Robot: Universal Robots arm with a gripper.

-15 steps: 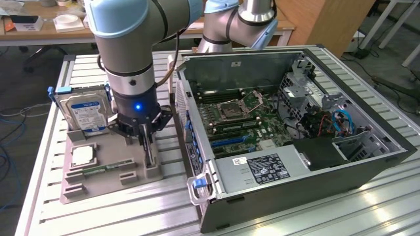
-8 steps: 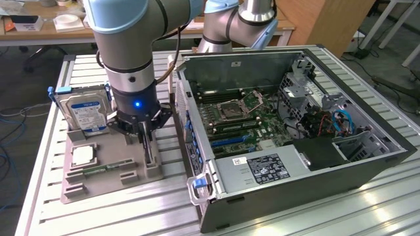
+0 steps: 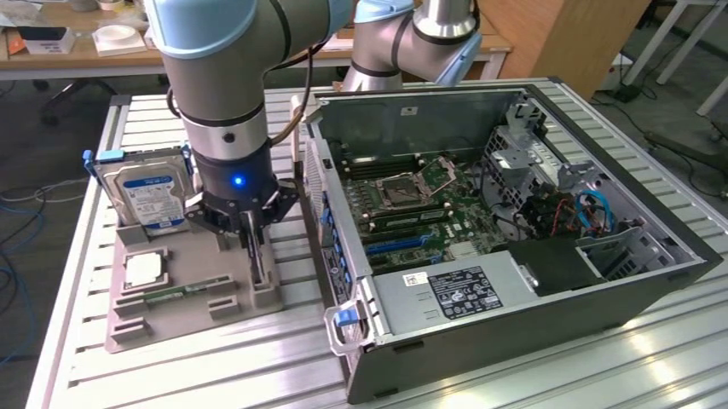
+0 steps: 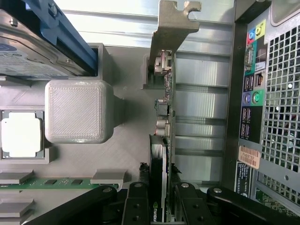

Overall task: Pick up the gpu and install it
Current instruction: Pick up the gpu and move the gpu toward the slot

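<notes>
One gpu (image 4: 168, 101) upright in grey holder (image 4: 79, 110), edge gripped by tool (image 4: 161, 187).

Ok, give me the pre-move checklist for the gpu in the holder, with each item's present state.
1. The gripper straddles the gpu, fingers against both faces: ok.
2. The gpu stands on edge in the gray holder, its metal bracket apart from the computer case: ok.
3. The hard drive sits in its own slot, apart from the gripper: ok.
4. The computer case's side is open, motherboard exposed: ok.
5. The blue expansion slot looks unoccupied: ok.
6. Slot latch position: cannot tell.
</notes>
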